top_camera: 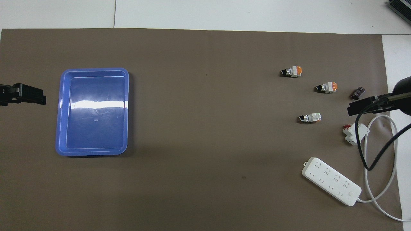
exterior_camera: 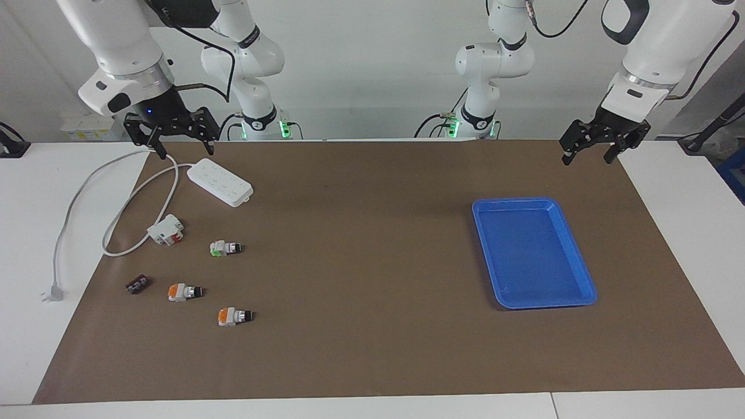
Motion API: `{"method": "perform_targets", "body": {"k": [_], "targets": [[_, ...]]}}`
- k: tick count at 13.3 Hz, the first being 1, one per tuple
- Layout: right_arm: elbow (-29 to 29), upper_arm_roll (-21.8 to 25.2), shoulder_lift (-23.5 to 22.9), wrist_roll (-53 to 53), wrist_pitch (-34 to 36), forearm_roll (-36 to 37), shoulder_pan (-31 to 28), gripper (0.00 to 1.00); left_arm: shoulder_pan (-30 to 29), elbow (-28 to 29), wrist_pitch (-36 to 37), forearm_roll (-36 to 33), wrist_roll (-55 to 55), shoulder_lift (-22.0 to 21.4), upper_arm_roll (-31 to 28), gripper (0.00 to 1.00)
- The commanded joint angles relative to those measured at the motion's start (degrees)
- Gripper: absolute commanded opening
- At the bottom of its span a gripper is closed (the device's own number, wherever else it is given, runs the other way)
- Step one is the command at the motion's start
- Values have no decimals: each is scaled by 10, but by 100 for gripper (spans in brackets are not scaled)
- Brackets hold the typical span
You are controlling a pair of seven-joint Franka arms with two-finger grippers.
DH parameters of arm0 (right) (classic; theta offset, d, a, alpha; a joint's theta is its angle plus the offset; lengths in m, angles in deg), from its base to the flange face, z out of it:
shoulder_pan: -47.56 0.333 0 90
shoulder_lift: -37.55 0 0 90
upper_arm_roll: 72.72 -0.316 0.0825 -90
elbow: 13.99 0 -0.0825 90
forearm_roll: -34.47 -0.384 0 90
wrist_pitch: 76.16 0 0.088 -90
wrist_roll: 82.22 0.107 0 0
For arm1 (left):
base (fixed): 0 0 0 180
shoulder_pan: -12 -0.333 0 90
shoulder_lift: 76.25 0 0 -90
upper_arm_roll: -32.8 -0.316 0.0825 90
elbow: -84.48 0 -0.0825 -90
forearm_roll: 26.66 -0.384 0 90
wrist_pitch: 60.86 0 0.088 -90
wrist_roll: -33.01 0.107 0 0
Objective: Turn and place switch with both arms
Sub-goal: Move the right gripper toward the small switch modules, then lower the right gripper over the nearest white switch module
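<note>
The green-based switch (exterior_camera: pixel 224 248) lies on its side on the brown mat, untouched, at the right arm's end of the table (exterior_camera: pixel 372 410). It sits farther from the robots than the power strip (exterior_camera: pixel 220 181) and nearer to them than the two orange-based switches (exterior_camera: pixel 185 291). Its long axis runs along the table's length — black knob pointing toward the blue tray (exterior_camera: pixel 534 252), green base toward the white-and-red block (exterior_camera: pixel 166 229).

The right gripper (exterior_camera: pixel 181 146) hangs high over the power strip's cable, jaws spread, nothing in them. It is clearly the nearer one; the switch lies forward of it and a little toward the table's middle.

The left gripper (exterior_camera: pixel 588 156) waits, jaws apart and empty, over the mat's edge by the tray, well apart from the switch.

Nothing of the task looks done yet. I'd judge the right arm takes the pickup — though whether the knob's flat faces up is too small to tell.
</note>
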Motion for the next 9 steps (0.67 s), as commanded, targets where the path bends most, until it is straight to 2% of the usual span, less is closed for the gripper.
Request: {"method": "perform_targets", "body": {"k": [1,4,9], "targets": [[-52,-2,22,-128,-36,-5,-17,100,-2,12,-5,0,4,-8,0,100],[-121,-1,49,-297,-104,-6,-17,100,-2,12,-5,0,3,-8,0,100],[-181,-2,51,-533,-174,-17,-16,100,-2,12,-5,0,3,-8,0,100]]}}
